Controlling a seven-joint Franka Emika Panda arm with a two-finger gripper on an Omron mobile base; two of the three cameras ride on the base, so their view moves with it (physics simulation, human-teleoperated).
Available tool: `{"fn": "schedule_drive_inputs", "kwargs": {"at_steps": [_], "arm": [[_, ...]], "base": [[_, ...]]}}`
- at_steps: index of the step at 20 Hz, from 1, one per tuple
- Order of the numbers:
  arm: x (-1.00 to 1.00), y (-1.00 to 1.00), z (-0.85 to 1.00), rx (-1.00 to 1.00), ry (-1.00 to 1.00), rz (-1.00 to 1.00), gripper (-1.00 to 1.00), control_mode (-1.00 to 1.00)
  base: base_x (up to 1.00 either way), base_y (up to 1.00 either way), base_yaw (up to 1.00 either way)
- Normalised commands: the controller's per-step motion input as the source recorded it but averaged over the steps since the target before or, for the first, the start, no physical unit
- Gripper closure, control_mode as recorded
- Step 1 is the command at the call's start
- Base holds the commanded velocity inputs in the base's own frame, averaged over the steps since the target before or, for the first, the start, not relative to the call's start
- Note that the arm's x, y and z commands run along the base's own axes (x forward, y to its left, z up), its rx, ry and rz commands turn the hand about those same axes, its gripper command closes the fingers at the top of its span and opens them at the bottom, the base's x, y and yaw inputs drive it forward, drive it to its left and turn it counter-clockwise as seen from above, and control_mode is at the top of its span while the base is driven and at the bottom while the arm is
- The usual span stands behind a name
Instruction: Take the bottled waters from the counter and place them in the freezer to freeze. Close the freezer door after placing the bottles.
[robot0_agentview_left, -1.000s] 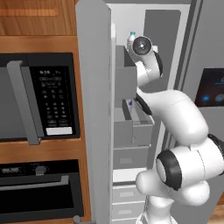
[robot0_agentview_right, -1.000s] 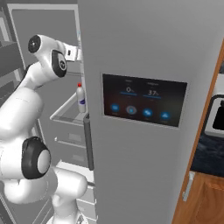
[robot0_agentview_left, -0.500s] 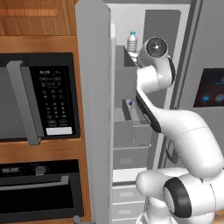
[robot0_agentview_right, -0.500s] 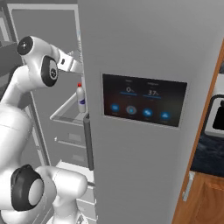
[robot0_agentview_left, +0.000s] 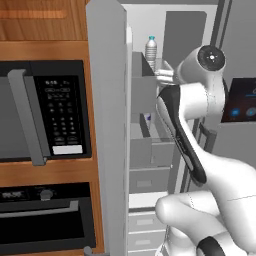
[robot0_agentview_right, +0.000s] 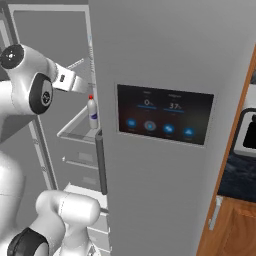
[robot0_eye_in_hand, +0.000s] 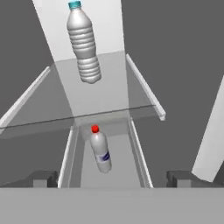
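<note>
While the freezer door (robot0_agentview_left: 107, 125) stands wide open beside the black-fronted microwave (robot0_agentview_left: 42, 110), I hold my gripper (robot0_eye_in_hand: 112, 179) inside the freezer (robot0_agentview_left: 150, 165), fingers spread well apart and grasping nothing. From my hand camera, the clear bottle (robot0_eye_in_hand: 84, 41) with the teal cap stands upright on the upper grey shelf (robot0_eye_in_hand: 109, 94), well ahead of my fingertips (robot0_eye_in_hand: 43, 178). The red-capped bottle (robot0_eye_in_hand: 100, 151) with the dark band stands upright on the shelf below, farther from my hand and apart from both fingers. From the left base camera the clear bottle (robot0_agentview_left: 151, 49) sits high in the compartment, just beside my wrist (the red-capped one (robot0_agentview_left: 147, 120) peeks out lower down). From the right, the red-capped bottle (robot0_agentview_right: 92, 113) shows past the edge of the grey door with the touch display (robot0_agentview_right: 164, 114).
</note>
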Motion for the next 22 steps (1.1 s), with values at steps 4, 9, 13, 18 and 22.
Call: {"fn": "schedule_drive_inputs", "kwargs": {"at_steps": [4,9,13,18,22], "arm": [[-0.49,0.00,-0.29,-0.13,0.24,0.06,-1.00,-1.00],[-0.54,0.00,-0.40,0.00,0.21,0.01,-1.00,-1.00],[-0.56,0.00,-0.54,0.00,0.14,0.03,-1.00,-1.00],[-0.31,-0.02,-0.63,-0.02,0.14,0.01,-1.00,-1.00],[-0.16,-0.06,-0.69,0.00,0.19,0.00,-1.00,-1.00]], "base": [[0.00,0.00,0.00],[0.00,0.00,0.00],[0.00,0.00,0.00],[0.00,0.00,0.00],[0.00,0.00,0.00]]}}
